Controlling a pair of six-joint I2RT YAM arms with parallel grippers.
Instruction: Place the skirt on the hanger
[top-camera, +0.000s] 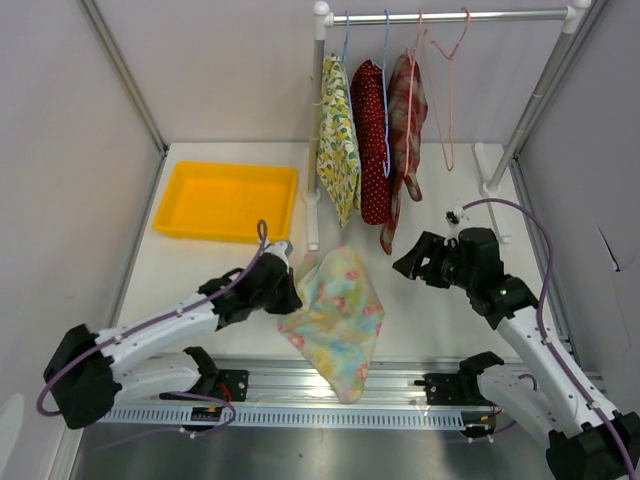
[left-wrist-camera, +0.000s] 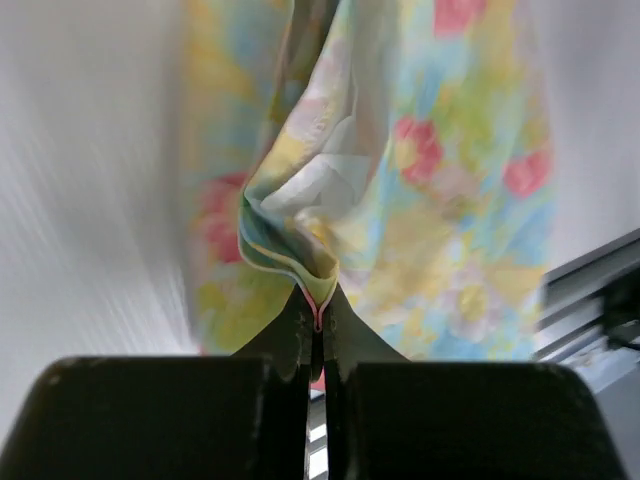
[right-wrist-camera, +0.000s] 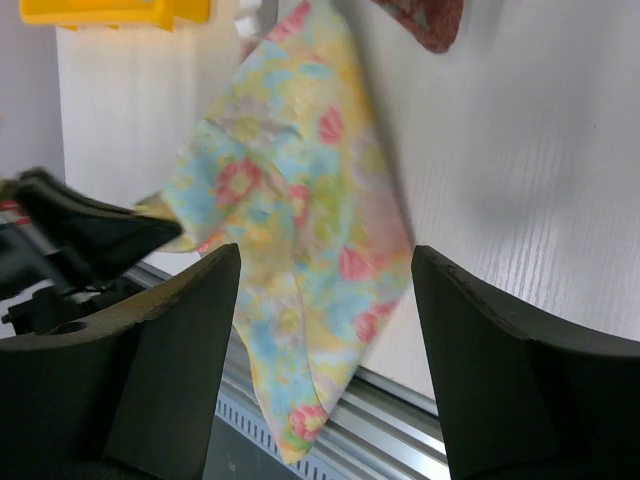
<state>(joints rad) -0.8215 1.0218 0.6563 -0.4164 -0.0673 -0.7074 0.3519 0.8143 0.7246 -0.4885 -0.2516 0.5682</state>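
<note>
table (top-camera: 412, 322) — white | yellow tray (top-camera: 226, 200) far left | rack base (top-camera: 491, 186) far right

Bright even light, soft shadows on table (right-wrist-camera: 520, 150); left wrist view smeared, skirt (left-wrist-camera: 430, 200) out of focus

- Skirt (top-camera: 335, 305): thin floral cloth, matt, soft, creased where pinched.
- Worktop (top-camera: 430, 310): white, matt, fine wood-like grain.
- Tray (top-camera: 220, 236), 10 o'clock: yellow plastic, smooth, slight sheen.
- Clothes rail (top-camera: 450, 16), 12 o'clock: bare metal tube, glossy; white plastic-looking joints.
- Hung garments (top-camera: 372, 140): printed cloth, matt.
- Base track (top-camera: 270, 380), 6 o'clock: ribbed silvery metal, satin finish.
</note>
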